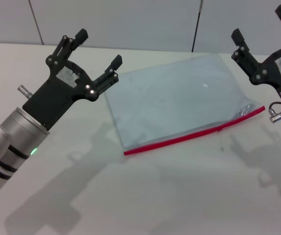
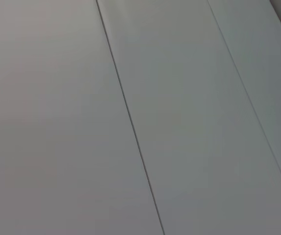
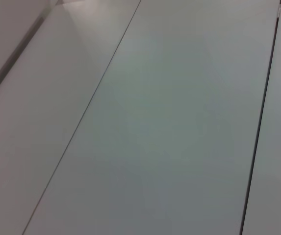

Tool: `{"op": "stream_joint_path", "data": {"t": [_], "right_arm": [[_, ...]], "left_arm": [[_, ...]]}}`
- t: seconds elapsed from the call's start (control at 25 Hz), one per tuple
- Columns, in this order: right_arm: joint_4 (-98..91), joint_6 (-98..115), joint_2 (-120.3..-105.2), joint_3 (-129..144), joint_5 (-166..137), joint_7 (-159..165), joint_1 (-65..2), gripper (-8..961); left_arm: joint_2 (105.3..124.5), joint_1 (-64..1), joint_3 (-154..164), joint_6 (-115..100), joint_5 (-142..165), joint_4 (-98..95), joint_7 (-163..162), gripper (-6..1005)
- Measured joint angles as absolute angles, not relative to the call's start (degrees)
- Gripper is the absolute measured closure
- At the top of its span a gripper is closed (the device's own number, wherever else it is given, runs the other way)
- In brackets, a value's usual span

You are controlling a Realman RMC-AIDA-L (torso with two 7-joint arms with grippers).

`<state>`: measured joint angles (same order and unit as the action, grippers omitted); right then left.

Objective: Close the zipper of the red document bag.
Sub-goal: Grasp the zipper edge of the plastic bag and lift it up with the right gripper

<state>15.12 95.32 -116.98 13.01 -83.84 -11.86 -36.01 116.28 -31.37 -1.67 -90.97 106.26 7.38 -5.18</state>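
The red document bag (image 1: 179, 100), a flat translucent blue-grey pouch, lies on the white table in the middle of the head view. Its zipper (image 1: 194, 135) is a bright red strip along the near long edge, with a small dark slider (image 1: 221, 129) toward the right end. My left gripper (image 1: 99, 47) hangs open above the table, just left of the bag's left corner. My right gripper (image 1: 260, 24) is raised beside the bag's far right corner, fingers apart. Neither touches the bag. Both wrist views show only grey wall panels.
The white table (image 1: 145, 196) spreads wide around the bag. Grey wall panels (image 1: 115, 19) stand behind the table's far edge. Shadows of both arms fall on the tabletop.
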Motion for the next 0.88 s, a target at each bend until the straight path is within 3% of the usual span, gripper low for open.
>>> {"op": "stream_joint_path", "data": {"t": [0.88], "right_arm": [[17.38, 93.64, -116.87, 11.46, -83.04, -10.56, -35.5, 89]], "left_arm": [[116.23, -31.19, -1.67, -90.81, 106.14, 7.38, -5.71, 110]]}}
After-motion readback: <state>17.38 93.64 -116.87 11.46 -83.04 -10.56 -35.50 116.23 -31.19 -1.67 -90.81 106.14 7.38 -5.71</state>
